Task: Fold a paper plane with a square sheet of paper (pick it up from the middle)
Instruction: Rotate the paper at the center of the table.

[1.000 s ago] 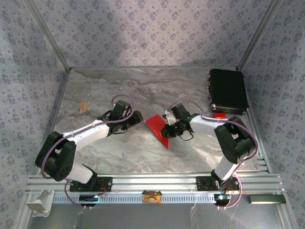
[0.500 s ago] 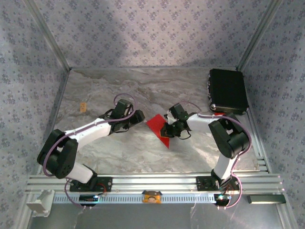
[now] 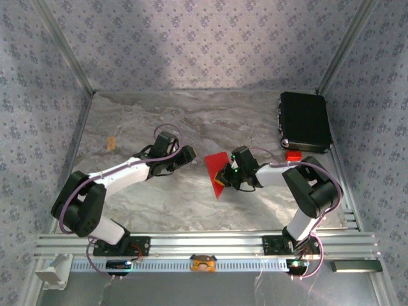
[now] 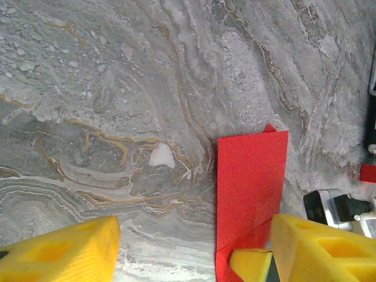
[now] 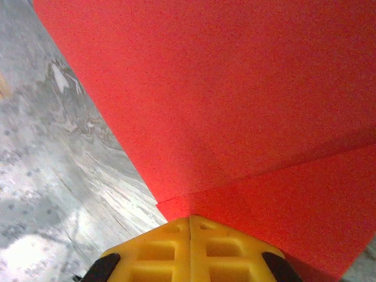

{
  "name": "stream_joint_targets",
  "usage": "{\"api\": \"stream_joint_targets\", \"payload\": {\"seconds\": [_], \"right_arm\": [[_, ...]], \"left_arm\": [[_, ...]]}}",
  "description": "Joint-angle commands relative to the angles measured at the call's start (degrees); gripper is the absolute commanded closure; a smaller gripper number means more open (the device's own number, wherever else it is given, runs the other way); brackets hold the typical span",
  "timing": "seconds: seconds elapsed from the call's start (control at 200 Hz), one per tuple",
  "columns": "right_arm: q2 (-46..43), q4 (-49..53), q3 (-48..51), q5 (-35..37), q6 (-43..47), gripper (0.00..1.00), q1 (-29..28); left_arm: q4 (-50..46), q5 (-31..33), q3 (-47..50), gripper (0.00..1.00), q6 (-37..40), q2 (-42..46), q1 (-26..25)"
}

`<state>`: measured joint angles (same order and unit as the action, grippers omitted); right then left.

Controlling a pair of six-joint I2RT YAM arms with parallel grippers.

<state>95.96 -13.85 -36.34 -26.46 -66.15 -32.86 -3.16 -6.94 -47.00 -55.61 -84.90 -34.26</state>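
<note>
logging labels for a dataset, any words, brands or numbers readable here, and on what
No readable text. The square sheet of paper is plain red, the black case shows no legible marking, and the orange piece at the near edge is too small to read.

Looks like a robotics lab booth: aluminium rail point(image 3: 210, 244) along the front, marble-look table point(image 3: 191, 121), patterned walls point(image 3: 191, 44) (purple sprigs) closing it in.

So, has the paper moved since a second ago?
Yes. The paper has shifted slightly right in the top view, its left corner now nearer the black case, with the shut right gripper against it.
</note>
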Motion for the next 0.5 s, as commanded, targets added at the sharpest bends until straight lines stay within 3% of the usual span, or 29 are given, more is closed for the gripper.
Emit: {"api": "stream_joint_targets", "payload": {"seconds": [0.0, 0.095, 0.18, 0.495], "right_arm": [[0.1, -1.7, 3.0, 6.7, -7.8, 0.93, -1.0], [-2.7, -0.6, 1.8, 6.4, -5.0, 0.91, -1.5], [-4.1, 3.8, -1.0, 5.6, 3.0, 0.90, -0.5], [-1.0, 18.0, -9.9, 0.6, 23.1, 0.92, 0.8]], "left_arm": [[1.3, -1.6, -0.9, 0.32, -0.4, -0.4, -0.3], [2.0, -2.5, -0.8, 0.34, -0.5, -0.3, -0.3], [1.9, -3.0, -1.1, 0.38, -0.2, -0.2, -0.3], [1.8, -3.8, -0.8, 0.50, 0.2, 0.5, -0.3]]}}
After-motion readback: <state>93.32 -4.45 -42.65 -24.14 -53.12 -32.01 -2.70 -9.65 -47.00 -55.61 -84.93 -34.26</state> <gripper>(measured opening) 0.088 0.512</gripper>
